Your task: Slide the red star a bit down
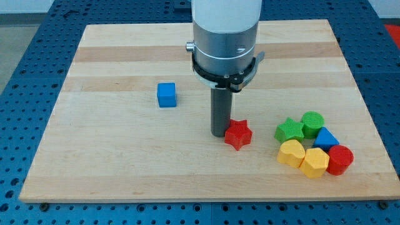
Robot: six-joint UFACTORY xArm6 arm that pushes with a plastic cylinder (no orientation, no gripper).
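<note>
A small red star-shaped block (238,134) is seen lying flat on the pale wooden board (125,156), a little right of the board's centre and toward the view's bottom. Its points are short and rounded, and its top face is lit brighter than its sides. No claw is carried by the arm; only a straight dark rod is fitted below the grey and white arm housing (225,37). My tip (219,134) is placed at the star's 9 o'clock, touching or just beside its left edge; which of the two cannot be told.

At the star's 3 o'clock, apart from it, a cluster of six blocks is gathered: a green star-shaped block (289,130), a green cylinder (312,122), a blue triangular block (325,137), a yellow heart-shaped block (291,152), a yellow hexagonal block (314,162) and a red cylinder (340,159). A blue cube (166,95) is found well apart at the star's 10 o'clock. At the star's 6 o'clock only bare board is seen up to the board's near edge.
</note>
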